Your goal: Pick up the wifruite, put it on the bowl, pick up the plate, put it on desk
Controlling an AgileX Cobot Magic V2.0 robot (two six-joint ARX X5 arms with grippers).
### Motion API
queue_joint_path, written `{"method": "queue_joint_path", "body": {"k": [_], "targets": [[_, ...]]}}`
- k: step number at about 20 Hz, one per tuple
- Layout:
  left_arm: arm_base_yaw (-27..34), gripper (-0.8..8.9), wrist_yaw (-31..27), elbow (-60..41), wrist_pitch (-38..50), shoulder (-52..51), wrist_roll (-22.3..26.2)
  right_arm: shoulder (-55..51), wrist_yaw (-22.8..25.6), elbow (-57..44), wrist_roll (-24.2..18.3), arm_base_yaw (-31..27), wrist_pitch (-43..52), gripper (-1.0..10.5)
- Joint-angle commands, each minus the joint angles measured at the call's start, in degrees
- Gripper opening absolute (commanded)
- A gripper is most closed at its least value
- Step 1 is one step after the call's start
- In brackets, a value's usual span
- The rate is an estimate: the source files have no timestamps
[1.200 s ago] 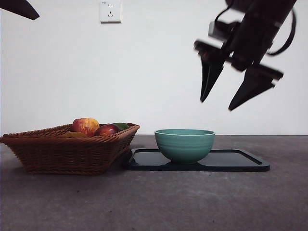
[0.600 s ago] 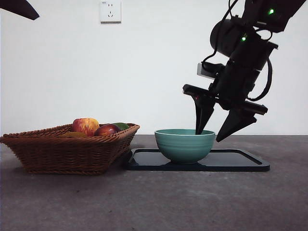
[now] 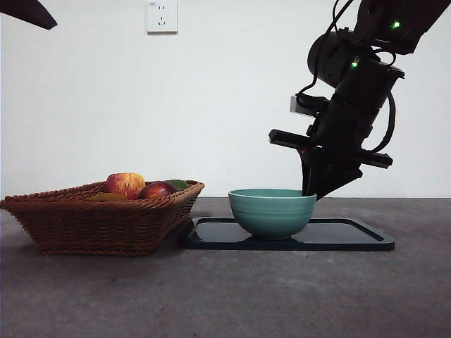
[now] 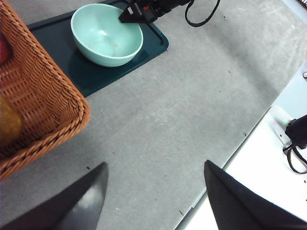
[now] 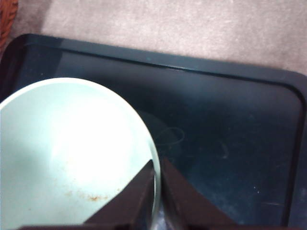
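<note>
The teal-green bowl (image 3: 271, 211) stands empty on the dark tray-like plate (image 3: 352, 236) on the desk (image 3: 232, 296). My right gripper (image 3: 310, 190) is shut on the bowl's right rim, one jaw inside and one outside, as the right wrist view (image 5: 157, 177) shows with the bowl (image 5: 72, 158) and the plate (image 5: 230, 134). The wifruite (image 3: 106, 197) lies low in the wicker basket (image 3: 99, 225), mostly hidden; it also shows in the left wrist view (image 4: 7, 124). My left gripper (image 4: 154, 165) is open and empty, high above the desk.
The basket also holds a red-yellow apple (image 3: 125, 184), a dark red fruit (image 3: 156, 190) and a green fruit (image 3: 180, 184). The basket's right edge touches the plate's left end. The left arm shows as a black tip (image 3: 28, 13) at the top left corner.
My right gripper came down from high on the right to the bowl and closed its jaws on the right rim. The bowl shifted slightly right. The left arm has not moved.
</note>
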Motion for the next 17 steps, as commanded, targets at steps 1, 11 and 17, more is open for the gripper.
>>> {"method": "queue_joint_path", "body": {"k": [1, 11, 17], "targets": [[-0.28, 3.12, 0.35, 0.79, 0.39, 0.35, 1.11, 1.16, 0.24, 1.05, -0.35, 0.24, 0.66, 0.1], [-0.28, 3.12, 0.35, 0.79, 0.37, 0.35, 1.11, -15.56, 0.00, 1.57, -3.43, 0.70, -6.97, 0.1], [-0.28, 3.12, 0.35, 0.79, 0.39, 0.35, 1.11, -29.00, 0.07, 0.50, -5.35, 4.70, -17.70, 0.1]]}}
